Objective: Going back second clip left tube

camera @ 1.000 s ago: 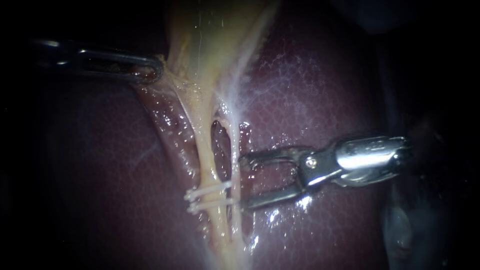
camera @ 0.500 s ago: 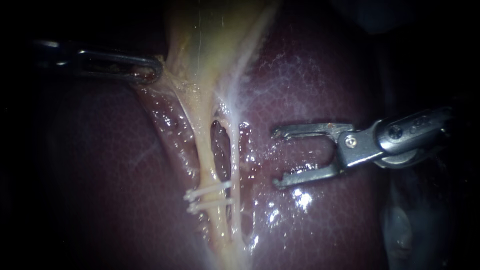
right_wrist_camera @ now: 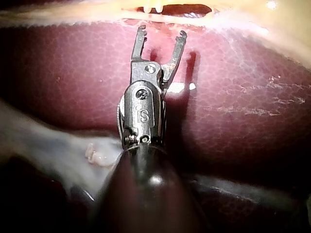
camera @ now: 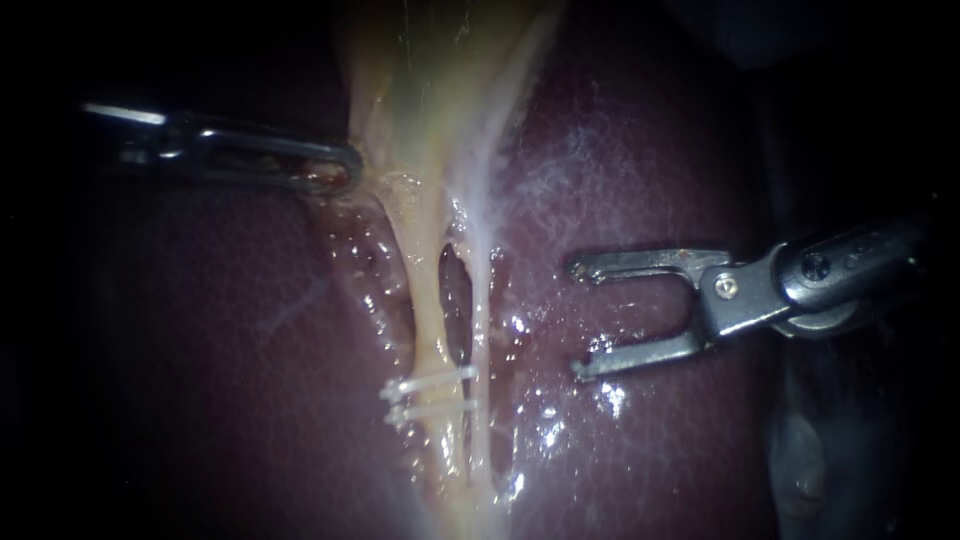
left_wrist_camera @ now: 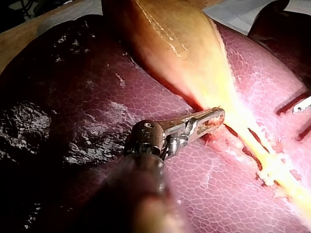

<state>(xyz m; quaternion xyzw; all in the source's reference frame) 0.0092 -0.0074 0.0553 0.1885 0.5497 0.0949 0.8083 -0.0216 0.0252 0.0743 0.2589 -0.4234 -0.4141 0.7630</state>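
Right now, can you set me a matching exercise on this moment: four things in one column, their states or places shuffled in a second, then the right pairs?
Things:
1. left instrument
2. right instrument
3. clips
4. liver

States or places:
A. dark red and wet, lying under the rest
B. jaws open, holding nothing, over the liver
C. white, two side by side across the left tube
D. jaws shut on the gallbladder at its narrow end

Pairs: 1-D, 2-B, 3-C, 4-A
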